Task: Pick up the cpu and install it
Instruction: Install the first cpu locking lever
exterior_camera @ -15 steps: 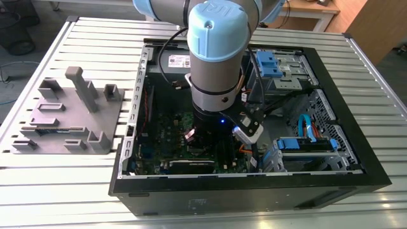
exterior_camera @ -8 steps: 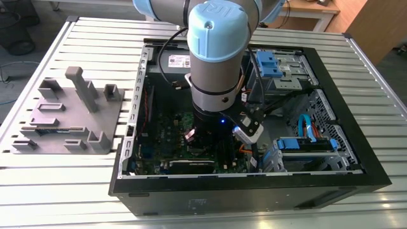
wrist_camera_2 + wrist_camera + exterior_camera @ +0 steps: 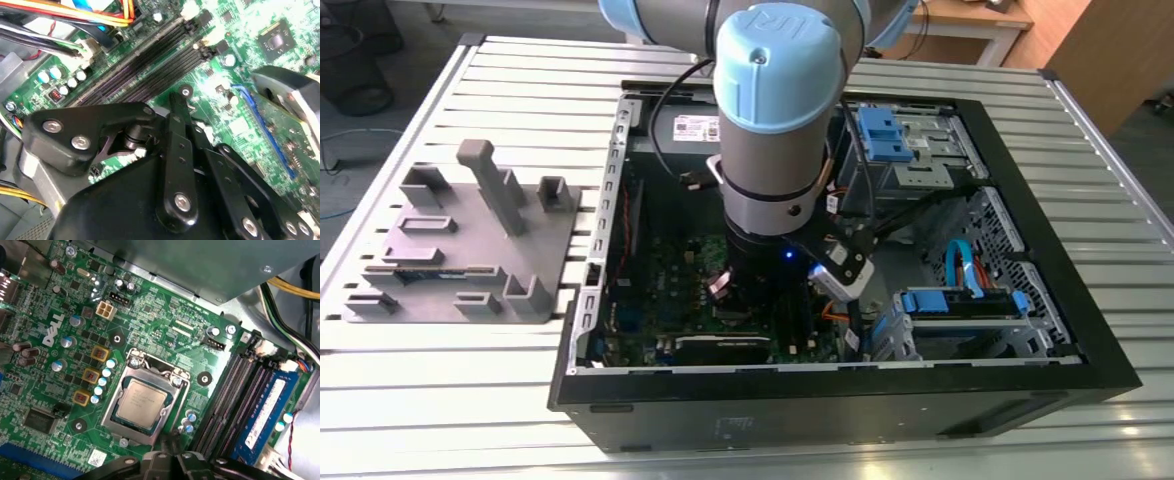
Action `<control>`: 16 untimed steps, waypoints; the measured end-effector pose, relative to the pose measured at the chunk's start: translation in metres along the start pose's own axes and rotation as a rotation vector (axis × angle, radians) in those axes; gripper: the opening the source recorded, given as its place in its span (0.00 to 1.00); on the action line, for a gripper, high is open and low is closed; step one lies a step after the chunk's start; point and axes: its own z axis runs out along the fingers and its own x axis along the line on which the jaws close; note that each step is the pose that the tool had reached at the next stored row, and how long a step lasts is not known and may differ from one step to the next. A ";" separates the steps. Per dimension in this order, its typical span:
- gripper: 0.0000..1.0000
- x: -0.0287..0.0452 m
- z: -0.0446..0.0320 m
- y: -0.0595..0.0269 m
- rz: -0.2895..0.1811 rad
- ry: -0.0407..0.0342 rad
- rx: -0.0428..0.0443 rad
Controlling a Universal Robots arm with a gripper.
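While the cpu [image 3: 143,401] is seen seated in the socket frame [image 3: 145,399] on the motherboard [image 3: 165,335], the tool is shut on nothing, and pins could be judged bent if it were pressed down misaligned.

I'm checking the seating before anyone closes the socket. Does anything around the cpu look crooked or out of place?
Nothing stands out. In the first wrist view the cpu lies flat and square inside the socket frame, its edges parallel to the frame's. The motherboard around it shows no loose parts.
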 end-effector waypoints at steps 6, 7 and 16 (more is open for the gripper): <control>0.11 -0.0001 -0.0003 -0.0002 -0.005 -0.0002 0.0003; 0.11 -0.0001 -0.0011 -0.0002 -0.005 -0.0001 0.0003; 0.11 -0.0008 -0.0139 -0.0013 -0.005 -0.0004 0.0000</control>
